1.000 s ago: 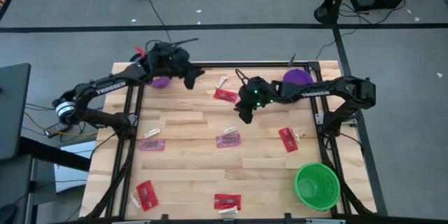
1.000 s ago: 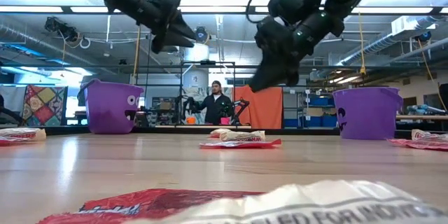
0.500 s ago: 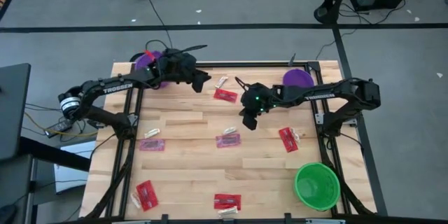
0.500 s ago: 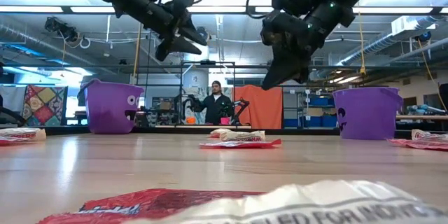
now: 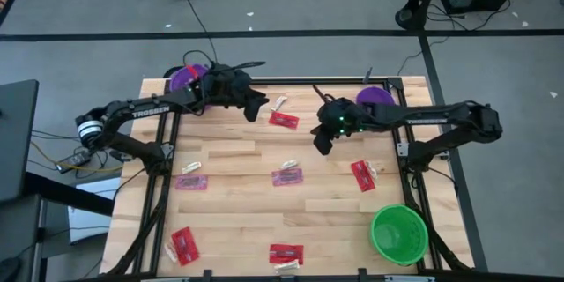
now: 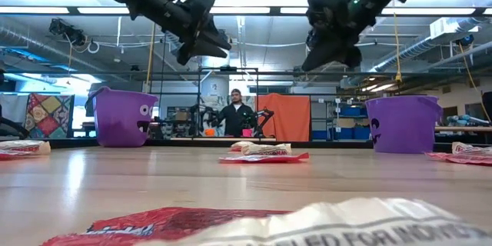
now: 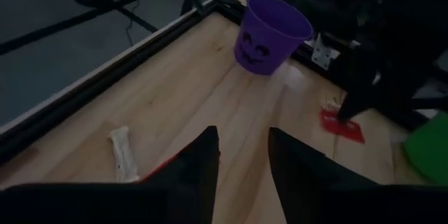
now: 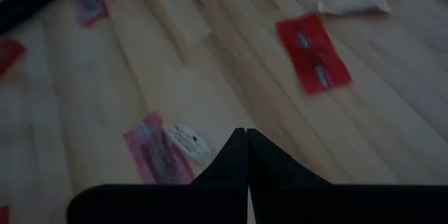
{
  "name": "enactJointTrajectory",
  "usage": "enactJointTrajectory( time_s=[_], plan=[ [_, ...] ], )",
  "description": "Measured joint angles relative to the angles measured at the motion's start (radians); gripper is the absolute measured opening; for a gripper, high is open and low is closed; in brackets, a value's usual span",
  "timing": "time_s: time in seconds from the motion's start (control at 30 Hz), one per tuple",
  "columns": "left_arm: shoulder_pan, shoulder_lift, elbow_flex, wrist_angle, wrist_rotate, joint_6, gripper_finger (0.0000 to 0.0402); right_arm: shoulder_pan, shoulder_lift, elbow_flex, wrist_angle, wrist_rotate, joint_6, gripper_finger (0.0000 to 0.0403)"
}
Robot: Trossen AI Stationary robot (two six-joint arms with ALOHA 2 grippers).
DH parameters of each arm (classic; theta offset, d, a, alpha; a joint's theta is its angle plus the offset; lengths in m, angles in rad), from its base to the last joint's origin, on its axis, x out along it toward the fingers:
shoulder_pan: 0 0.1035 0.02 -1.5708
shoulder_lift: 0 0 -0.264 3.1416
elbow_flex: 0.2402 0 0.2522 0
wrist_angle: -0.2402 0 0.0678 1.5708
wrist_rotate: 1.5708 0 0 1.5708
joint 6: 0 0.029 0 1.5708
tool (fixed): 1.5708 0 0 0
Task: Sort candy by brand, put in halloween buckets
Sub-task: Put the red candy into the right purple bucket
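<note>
Both hands raised over the far half of the worktop [image 5: 238, 198], nothing gripped.

Left hand [image 5: 257, 106] was held above the far-left area, just right of the left purple bucket [image 5: 184, 77], fingers [image 7: 192, 164] parted with a clear gap and empty. Right hand [image 5: 319, 144] was held above the far-centre, left of the right purple bucket [image 5: 374, 98], fingers [image 8: 234, 155] pressed together on nothing. Green bucket [image 5: 399, 233] was seen at the near-right corner. Candy was left scattered on the wood: red wrapper [image 5: 283, 120] between the two hands, pink wrapper [image 5: 287, 177] mid-worktop, red wrapper [image 5: 362, 175] to its right, pink wrapper [image 5: 191, 181] at left, red wrappers [image 5: 182, 245] and [image 5: 285, 253] along the near edge. A person [image 6: 234, 115] was seen standing in the room beyond.
</note>
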Motion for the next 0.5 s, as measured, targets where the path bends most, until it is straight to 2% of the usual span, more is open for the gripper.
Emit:
enactJointTrajectory(
  time_s=[0.1,0.23,0.5],
  plan=[
    [-0.008,0.020,0.000,0.020,0.009,0.014,0.0102,0.022,-0.010,0.000,-0.070,0.045,0.044,0.0005],
    [-0.008,0.071,0.000,0.070,0.073,-0.002,0.0079,0.074,-0.011,0.000,-0.150,0.090,0.150,0.0005],
    [-0.015,0.185,0.000,0.159,0.127,-0.036,0.0052,0.242,-0.010,0.000,-0.184,0.224,0.309,0.0006]
  ],
)
